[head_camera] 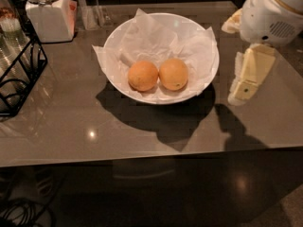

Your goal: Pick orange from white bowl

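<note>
The white bowl (118,41), lined with crumpled white paper, stands on the grey table in the middle of the camera view. Two oranges lie side by side in its front part. The orange (173,73) on the right is slightly paler and has a tiny dark dot low on its skin. The one on the left (142,75) is deeper orange. My gripper (242,90) hangs from the white arm head (272,13) at the right, just outside the bowl's right rim and above the table. It holds nothing.
A white square lidded jar (47,14) stands at the back left. A black wire rack (19,74) sits at the left edge. A clear glass object (94,13) is behind the bowl. The table's front edge (142,156) runs across below the bowl.
</note>
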Available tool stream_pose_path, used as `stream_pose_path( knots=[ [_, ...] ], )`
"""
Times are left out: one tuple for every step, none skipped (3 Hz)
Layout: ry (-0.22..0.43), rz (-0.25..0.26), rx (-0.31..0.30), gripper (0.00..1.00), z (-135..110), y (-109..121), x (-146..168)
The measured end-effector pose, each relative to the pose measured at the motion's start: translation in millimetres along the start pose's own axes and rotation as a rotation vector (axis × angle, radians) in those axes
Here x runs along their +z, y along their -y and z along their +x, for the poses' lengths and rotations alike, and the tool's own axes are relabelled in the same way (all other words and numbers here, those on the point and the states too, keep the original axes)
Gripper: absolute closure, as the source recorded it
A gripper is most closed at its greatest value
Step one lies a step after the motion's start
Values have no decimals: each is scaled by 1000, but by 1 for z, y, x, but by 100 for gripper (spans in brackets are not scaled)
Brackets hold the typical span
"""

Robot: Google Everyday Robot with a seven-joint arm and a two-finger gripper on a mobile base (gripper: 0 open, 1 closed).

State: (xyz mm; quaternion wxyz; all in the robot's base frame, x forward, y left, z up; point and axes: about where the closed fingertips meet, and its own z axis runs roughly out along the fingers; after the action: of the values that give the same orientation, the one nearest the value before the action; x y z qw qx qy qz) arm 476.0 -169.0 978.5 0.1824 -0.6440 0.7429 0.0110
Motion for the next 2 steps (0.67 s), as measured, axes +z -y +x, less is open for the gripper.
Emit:
stream_pose_path(
  knots=[
    [63, -67, -54, 0, -37, 22, 25],
    [102, -118, -97, 0, -66, 40, 46]
  ],
)
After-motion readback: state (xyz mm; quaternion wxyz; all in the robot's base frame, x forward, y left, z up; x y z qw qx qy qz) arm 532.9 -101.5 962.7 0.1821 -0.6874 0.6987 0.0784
